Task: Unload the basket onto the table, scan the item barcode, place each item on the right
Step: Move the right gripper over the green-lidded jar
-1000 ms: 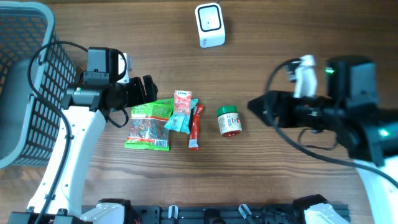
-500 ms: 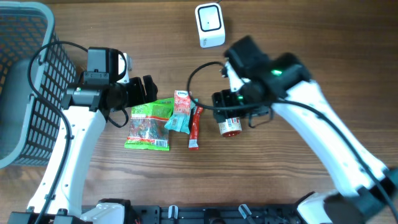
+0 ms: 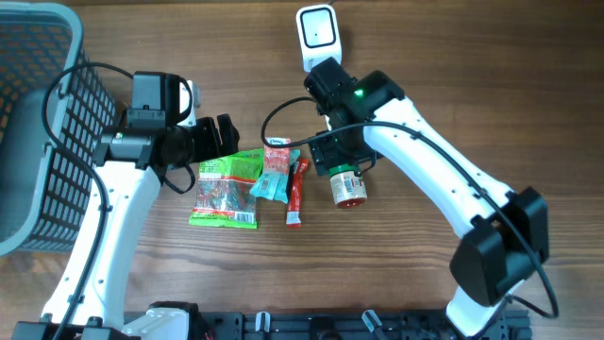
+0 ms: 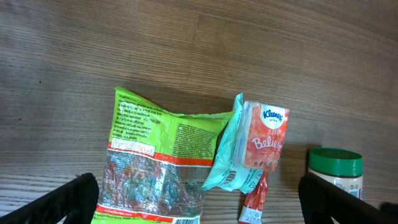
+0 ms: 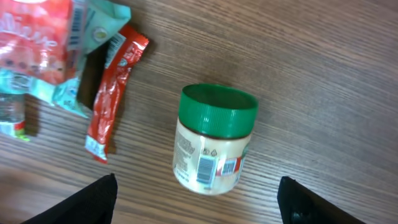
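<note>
The right pincer (image 5: 200, 205) gapes wide, both fingers clear of the green-lidded jar (image 5: 214, 140), which sits on the desk (image 5: 323, 74) just ahead of the gap with a barcode showing on its label. The left pincer (image 4: 202, 202) is wide too, holding nothing, above a green packet (image 4: 158, 168). From overhead, the right arm hides part of the jar's lid. Farther back stands the white scanner (image 3: 318, 38).

The tissue pack (image 4: 264, 140) reads "Kleenex" and "Believe"; the jar (image 5: 211, 146) label's print is too small to read.
</note>
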{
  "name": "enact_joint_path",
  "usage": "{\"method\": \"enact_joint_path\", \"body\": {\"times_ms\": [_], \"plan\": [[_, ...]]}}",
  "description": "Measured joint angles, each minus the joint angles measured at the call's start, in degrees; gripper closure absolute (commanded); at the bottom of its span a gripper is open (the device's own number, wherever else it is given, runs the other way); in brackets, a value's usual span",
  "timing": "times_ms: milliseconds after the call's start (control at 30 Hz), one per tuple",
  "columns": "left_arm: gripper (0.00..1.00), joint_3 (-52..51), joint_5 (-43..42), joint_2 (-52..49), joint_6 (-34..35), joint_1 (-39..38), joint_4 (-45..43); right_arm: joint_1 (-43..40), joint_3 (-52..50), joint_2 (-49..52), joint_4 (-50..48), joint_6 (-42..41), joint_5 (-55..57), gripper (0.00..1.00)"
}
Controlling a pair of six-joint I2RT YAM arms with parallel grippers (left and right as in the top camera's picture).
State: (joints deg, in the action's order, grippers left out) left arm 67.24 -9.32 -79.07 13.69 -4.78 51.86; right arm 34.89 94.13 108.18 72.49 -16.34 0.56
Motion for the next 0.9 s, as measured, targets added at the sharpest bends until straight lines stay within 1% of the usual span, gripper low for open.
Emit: {"method": "enact_joint_path", "body": {"times_ms": [167,267,633,800,900], "plan": [[0.00,0.00,-0.02,0.00,0.00,0.00,0.00,0.00,0.04,5.14,-0.50,0.07,2.38,0.18],[0.00,0.00,-0.02,0.00,0.00,0.00,0.00,0.00,0.04,6.80,-2.67,-0.11,4.22,0.17],[0.00,0.00,-0.02,0.00,0.00,0.00,0.00,0.00,-0.50,6.95,-7.10,-0.28,4.42,0.17],[0.00,0.00,-0.02,0.00,0.00,0.00,0.00,0.00,-2.47,6.97,-8.76,-0.26,4.44,0.18],[0.00,0.00,-0.02,0.00,0.00,0.00,0.00,0.00,-3.91,6.97,-9.73,-0.26,4.48,0.21]]}}
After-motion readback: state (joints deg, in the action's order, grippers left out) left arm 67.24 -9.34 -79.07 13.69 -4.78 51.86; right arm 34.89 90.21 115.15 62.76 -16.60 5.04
